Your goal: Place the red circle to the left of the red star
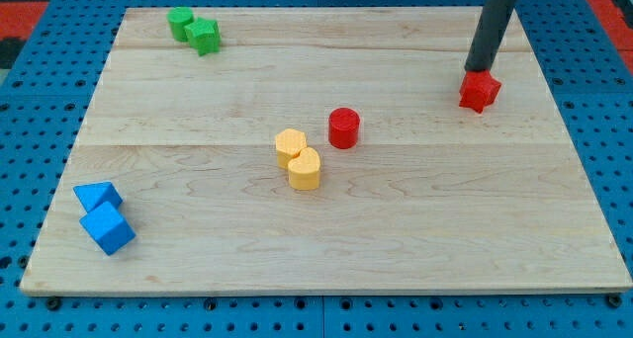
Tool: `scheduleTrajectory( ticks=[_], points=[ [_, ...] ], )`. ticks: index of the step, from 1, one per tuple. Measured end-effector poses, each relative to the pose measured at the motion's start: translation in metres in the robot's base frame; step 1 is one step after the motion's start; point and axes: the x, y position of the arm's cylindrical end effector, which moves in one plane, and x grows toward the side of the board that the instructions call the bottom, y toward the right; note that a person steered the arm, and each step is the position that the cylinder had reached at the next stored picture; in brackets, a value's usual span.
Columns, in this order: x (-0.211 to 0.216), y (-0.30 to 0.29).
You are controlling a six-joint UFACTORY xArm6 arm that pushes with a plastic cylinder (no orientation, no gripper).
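The red circle [343,127] stands near the middle of the wooden board [326,229]. The red star [479,91] lies toward the view's upper right, well to the right of the circle. My tip [479,71] is at the star's top edge, touching or almost touching it. The rod rises from there to the view's top. The circle is far to the left of my tip and a little lower.
Two yellow blocks [291,145] [305,168] touch each other just left of and below the red circle. Two green blocks [181,23] [205,36] sit at the upper left. Two blue blocks [97,197] [108,228] sit at the lower left.
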Motion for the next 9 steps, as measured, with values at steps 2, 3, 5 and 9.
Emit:
scheduleTrajectory(
  ticks=[2,3,5,9],
  points=[
    [0.029,-0.086],
    [0.037,-0.161],
    [0.106,-0.194],
    [0.184,-0.15]
  ],
)
